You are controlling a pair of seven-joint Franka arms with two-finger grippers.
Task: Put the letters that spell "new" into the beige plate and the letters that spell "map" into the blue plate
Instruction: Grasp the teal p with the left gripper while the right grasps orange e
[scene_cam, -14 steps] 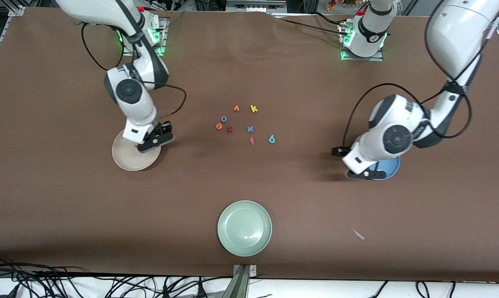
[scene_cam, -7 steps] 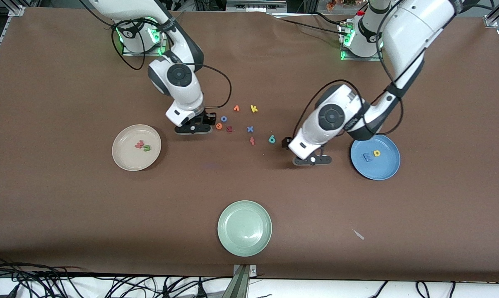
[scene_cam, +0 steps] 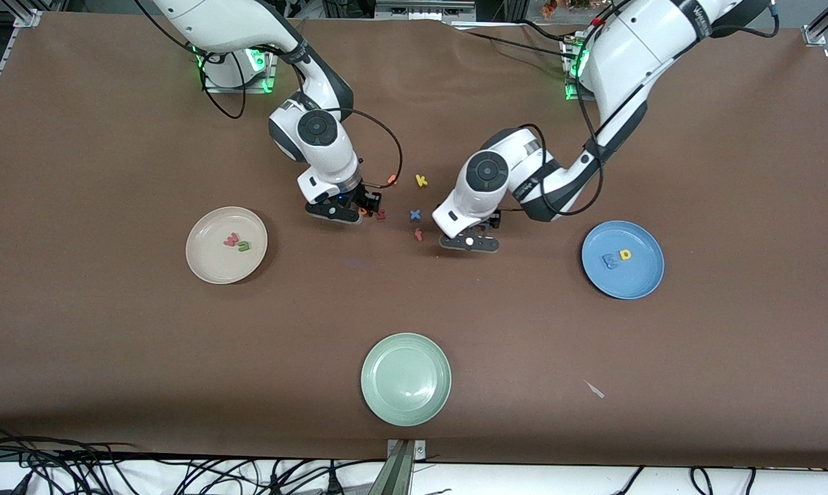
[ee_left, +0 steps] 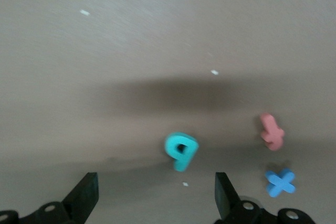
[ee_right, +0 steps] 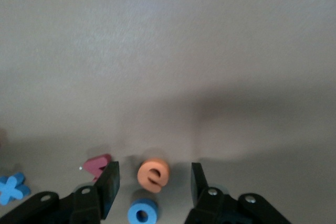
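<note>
Two letters sit in each plate already: pinkish-red w (scene_cam: pixel 231 240) and green n (scene_cam: pixel 244 245) in the beige plate (scene_cam: pixel 204 265), blue m (scene_cam: pixel 610 260) and yellow a (scene_cam: pixel 624 254) in the blue plate (scene_cam: pixel 637 285). We read the orange e (ee_right: pixel 153 174) and teal p (ee_left: pixel 181 150) as the next two, both flat on the table in the loose cluster between the plates.

We judge these foam letters near weightless, soft and squashy, thin, so they can skid or flip if nudged. Best hold is across the outer edges of the round loop, jaws low to the table, light squeeze.

Right gripper (ee_right: pixel 152 182) sits low over the e, jaws partly open, one finger on each side of it, no contact visible; blue o (ee_right: pixel 142 213) just beside it and the dark red letter (ee_right: pixel 96 164) next to one finger could get bumped. Left gripper (ee_left: pixel 157 195) hangs wide open and empty near the p, which lies ahead of the fingertips, not yet between them.
</note>
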